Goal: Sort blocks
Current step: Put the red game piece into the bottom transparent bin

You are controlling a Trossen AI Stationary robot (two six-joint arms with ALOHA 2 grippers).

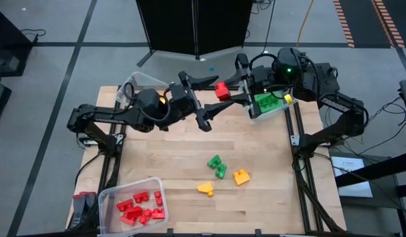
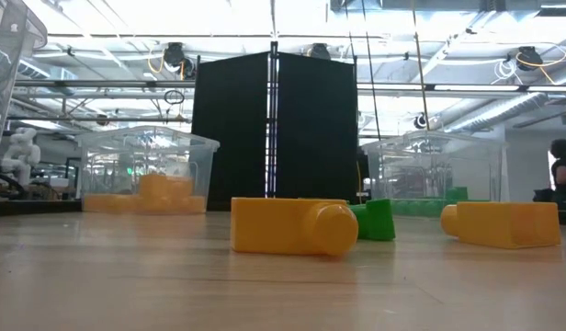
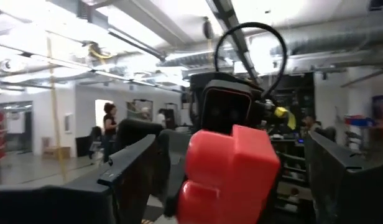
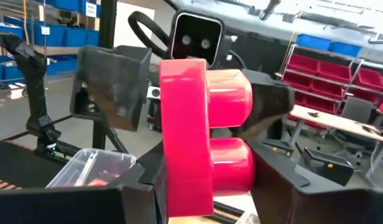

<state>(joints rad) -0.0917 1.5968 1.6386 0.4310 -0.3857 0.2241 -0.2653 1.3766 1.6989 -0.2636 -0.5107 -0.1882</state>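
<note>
On the left near corner of the tabletop a clear bin already holds a heap of red blocks, so the red sorting looks well advanced. At the far left corner a second clear bin sits half hidden behind the left arm; the low view shows yellow blocks inside it, so yellow has been started as well.

Above the far middle of the tabletop the two arms meet. The left hand stands released, its fingers spread wide to either side of one red block without pressing on it. The right hand comes in from the other side and is grasping that red block, which fills its wrist view between its own fingers. This reads as a hand-over in mid-air, probably with the block now resting with the right arm alone, though the overhead view is crowded there.

In the middle of the tabletop four blocks are left loose: two green blocks touching one another, a yellow block nearer the front edge, and another yellow block just beside the green pair.

At the far right a third bin holds green blocks.

So three colours each have a bin; five blocks remain unsorted, counting the carried one.
</note>
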